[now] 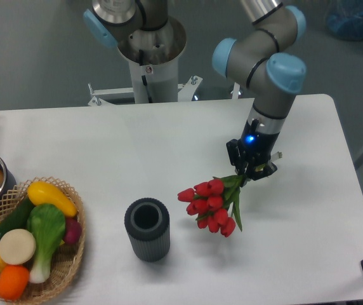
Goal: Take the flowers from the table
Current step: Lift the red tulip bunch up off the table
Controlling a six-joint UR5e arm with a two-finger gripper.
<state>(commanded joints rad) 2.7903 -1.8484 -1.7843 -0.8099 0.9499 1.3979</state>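
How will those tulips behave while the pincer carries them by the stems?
The tulips probably droop: the buds hang below the pincer, which is shut on the stems. They look light. The thin stems might slip or swing, since the heads are the bulkiest part.
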